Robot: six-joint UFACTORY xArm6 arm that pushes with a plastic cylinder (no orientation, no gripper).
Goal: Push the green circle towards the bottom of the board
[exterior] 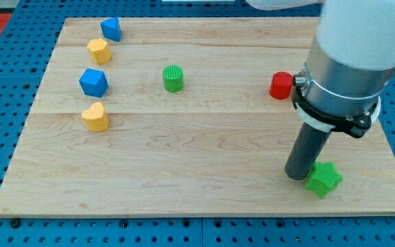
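The green circle [173, 78] is a small green cylinder standing on the wooden board [197, 158], left of centre in the upper half. My tip [297, 175] rests on the board at the lower right, far from the green circle. It touches the left side of a green star block [324, 179]. The arm's grey and white body rises above it at the view's right.
A red cylinder [280, 86] stands at the right, partly behind the arm. At the left are a blue block [111, 29], a yellow block [99, 51], a blue block [93, 82] and a yellow heart-like block [96, 117]. The board lies on a blue pegboard.
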